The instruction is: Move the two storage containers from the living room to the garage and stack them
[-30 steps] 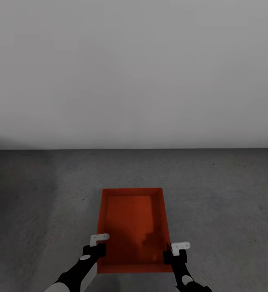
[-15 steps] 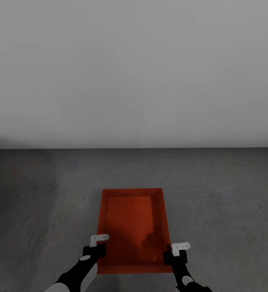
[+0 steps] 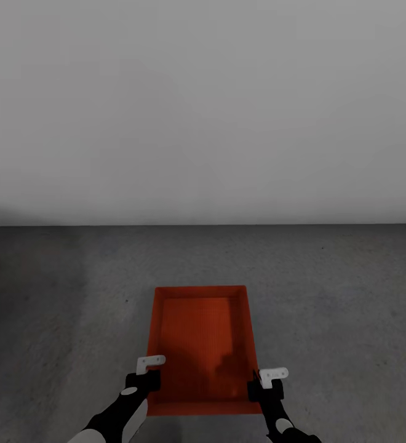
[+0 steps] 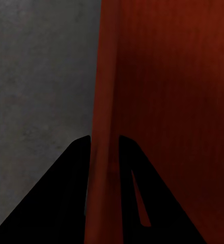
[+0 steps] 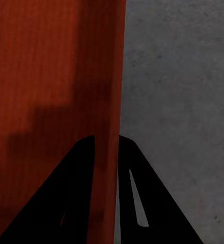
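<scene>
Head view: one red-orange storage container [image 3: 201, 347] over the dark garage floor [image 3: 338, 307], near the grey wall [image 3: 203, 111]. Left gripper [image 4: 103, 152] clamps its left wall, right gripper [image 5: 108, 152] clamps its right wall. Can't tell if it rests or hangs. Step looks like holding still; both claws stay clamped on the walls.

Two slim arms come up from six o'clock, glossy black with pale grey-white panels along the forearms. The left gripper [image 3: 146, 376] is a black block topped by a small white bracket with two dark screw dots at twelve o'clock. The right gripper [image 3: 266, 386] matches it, white bracket and all. Up close, the fingers [image 4: 66, 198] are flat black wedges.
</scene>
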Controlling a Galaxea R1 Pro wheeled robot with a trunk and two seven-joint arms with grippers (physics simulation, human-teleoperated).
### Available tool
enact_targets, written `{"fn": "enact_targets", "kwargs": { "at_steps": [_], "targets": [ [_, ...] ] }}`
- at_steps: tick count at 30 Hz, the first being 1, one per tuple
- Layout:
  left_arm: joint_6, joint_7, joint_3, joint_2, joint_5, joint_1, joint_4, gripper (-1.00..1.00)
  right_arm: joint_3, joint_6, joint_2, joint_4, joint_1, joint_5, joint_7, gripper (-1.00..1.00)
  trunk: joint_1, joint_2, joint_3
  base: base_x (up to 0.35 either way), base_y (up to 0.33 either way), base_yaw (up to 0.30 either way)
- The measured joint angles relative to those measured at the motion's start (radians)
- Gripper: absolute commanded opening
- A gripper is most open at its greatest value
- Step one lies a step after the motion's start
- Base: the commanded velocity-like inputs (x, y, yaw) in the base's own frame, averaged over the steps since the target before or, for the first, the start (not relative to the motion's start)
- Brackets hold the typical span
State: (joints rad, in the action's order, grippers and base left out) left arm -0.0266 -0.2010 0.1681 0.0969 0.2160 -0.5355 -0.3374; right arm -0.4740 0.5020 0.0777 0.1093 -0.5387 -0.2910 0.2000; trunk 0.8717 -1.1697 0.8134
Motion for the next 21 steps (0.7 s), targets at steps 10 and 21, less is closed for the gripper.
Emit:
{"fn": "enact_targets", "kwargs": {
  "at_steps": [10,21],
  "targets": [
    [0.000,0.000,0.000,0.000,0.000,0.000,0.000,-1.00,0.000,0.000,0.000,0.000,0.000,0.000,0.000,-1.00,0.004,-0.007,0.003,0.000,0.000,0.000],
    [0.001,0.000,0.000,0.000,0.000,0.000,-0.001,-1.00,0.001,0.000,0.000,-0.001,0.000,0.000,0.000,-1.00,0.023,-0.042,0.019,0.000,0.000,0.000]
  ]
}}
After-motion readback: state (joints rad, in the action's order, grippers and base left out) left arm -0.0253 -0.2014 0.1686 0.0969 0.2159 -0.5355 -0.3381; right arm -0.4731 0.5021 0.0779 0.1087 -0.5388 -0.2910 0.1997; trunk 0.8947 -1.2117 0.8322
